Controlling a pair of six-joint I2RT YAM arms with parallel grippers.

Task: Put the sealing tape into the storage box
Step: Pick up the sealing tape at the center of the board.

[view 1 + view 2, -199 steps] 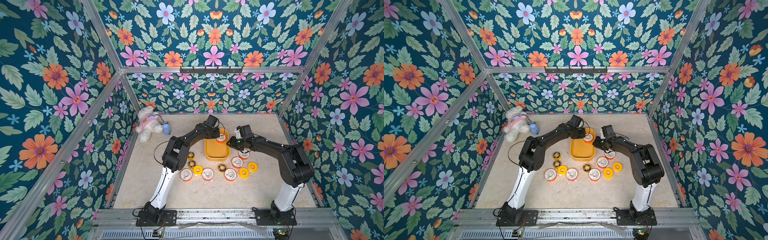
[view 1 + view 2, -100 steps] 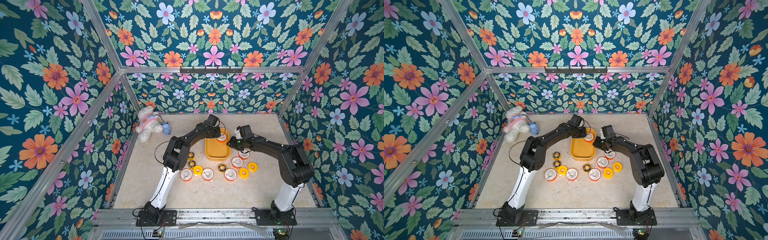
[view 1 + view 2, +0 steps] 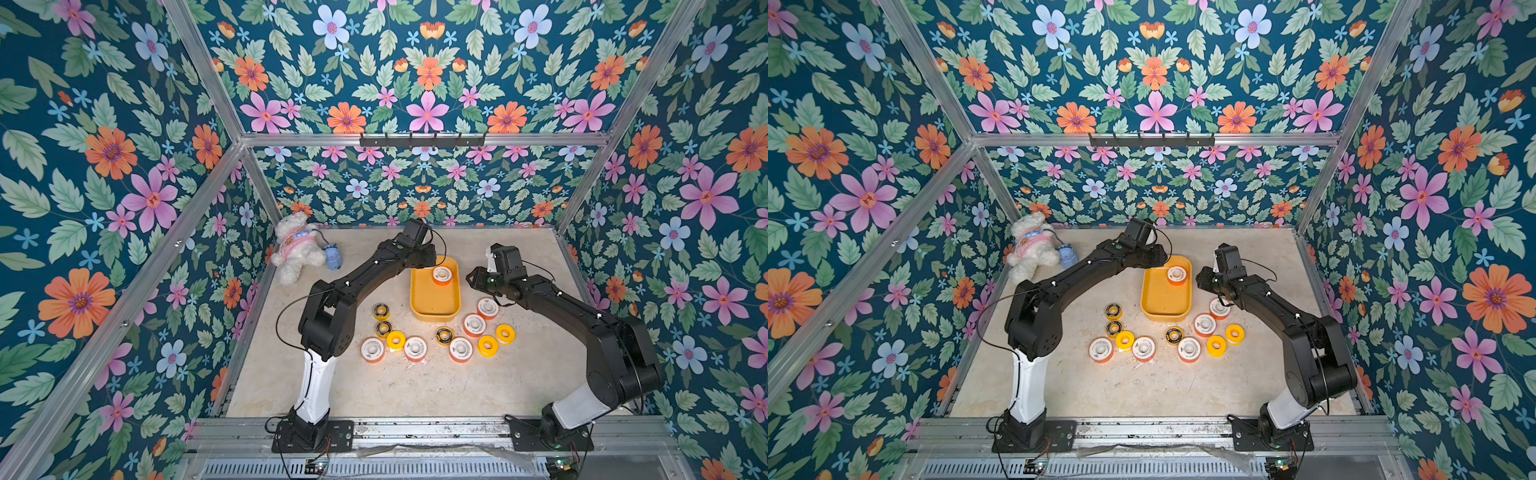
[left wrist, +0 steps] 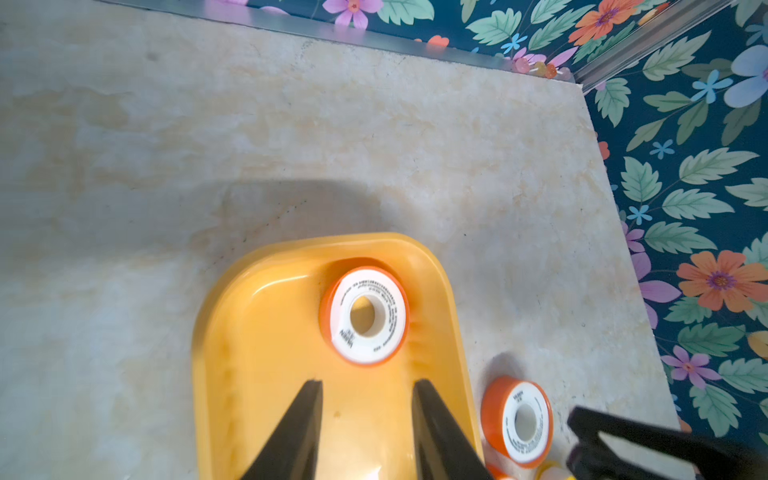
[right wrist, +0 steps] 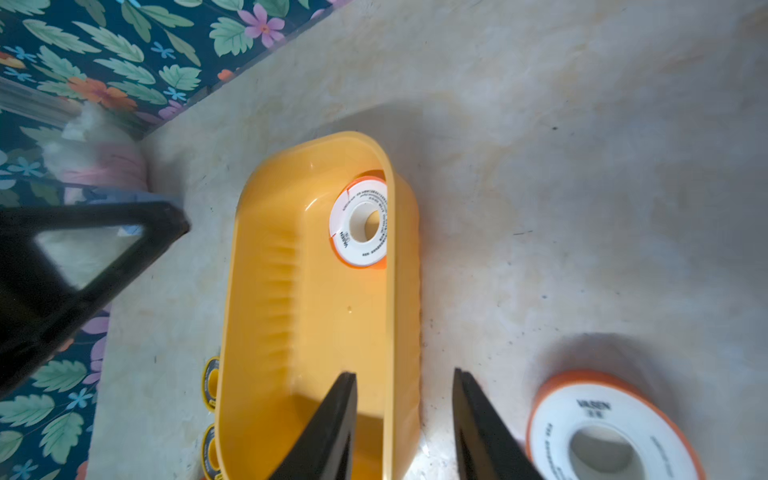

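Yellow storage box (image 3: pixel 432 301), one sealing tape spool (image 3: pixel 441 275) of twelve counted inside it.

One white-faced, orange-rimmed spool is seen lying flat at the far end of the box. Eleven more are spread on the table (image 3: pixel 415 386) around its near end: five white-and-orange spools (image 3: pixel 415 348), three all-yellow spools (image 3: pixel 487 345) and three black-and-yellow spools (image 3: pixel 381 311). Two grippers are counted. The left gripper (image 4: pixel 366 382) is held over the box with its jaws apart and nothing between them. The right gripper (image 5: pixel 404 372) is likewise spread, with the box's long wall on that arm's side seen in the gap; contact cannot be told. One white plush toy (image 3: pixel 297 249) is seen in the far left corner.
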